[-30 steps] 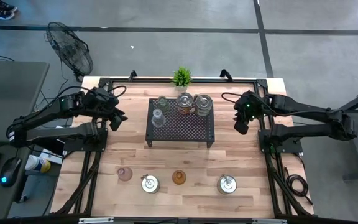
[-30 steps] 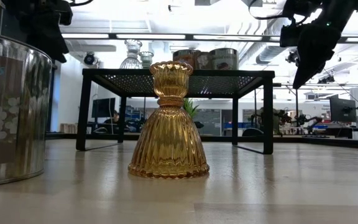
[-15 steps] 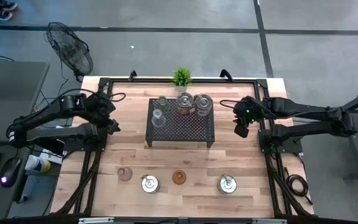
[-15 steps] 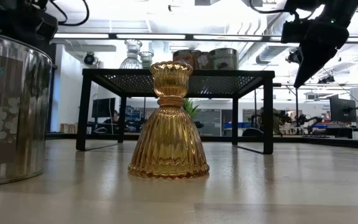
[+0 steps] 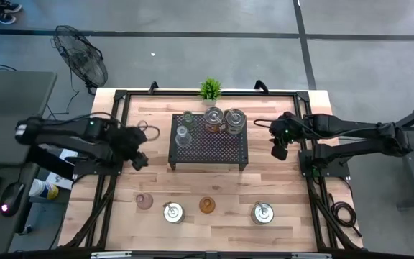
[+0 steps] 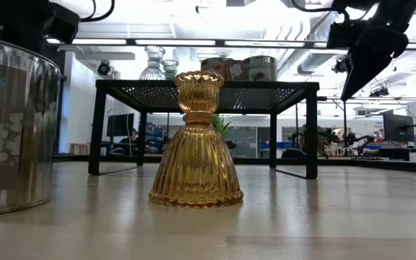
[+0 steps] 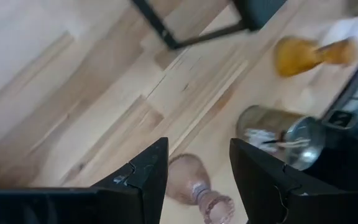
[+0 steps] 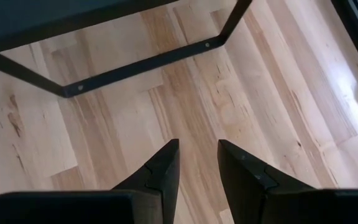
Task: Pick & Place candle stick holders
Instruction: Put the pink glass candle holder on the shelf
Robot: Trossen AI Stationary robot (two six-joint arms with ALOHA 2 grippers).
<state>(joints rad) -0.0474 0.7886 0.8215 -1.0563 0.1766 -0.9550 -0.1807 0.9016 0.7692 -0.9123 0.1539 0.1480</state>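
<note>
Since the earlier frame, we see the left gripper (image 5: 139, 160) swung toward the worktop's near edge, fingers apart, empty, with the pink holder (image 5: 144, 201) at its 6 o'clock. Right gripper (image 5: 279, 150) hovers at the rack's 3 o'clock, slightly parted, empty.

We see a black perforated rack (image 5: 208, 146) standing on the wooden worktop (image 5: 279, 188), a small green potted plant (image 5: 209, 89) at the worktop's far edge, and a fan (image 5: 81, 60) on the grey floor beyond its left corner.
</note>
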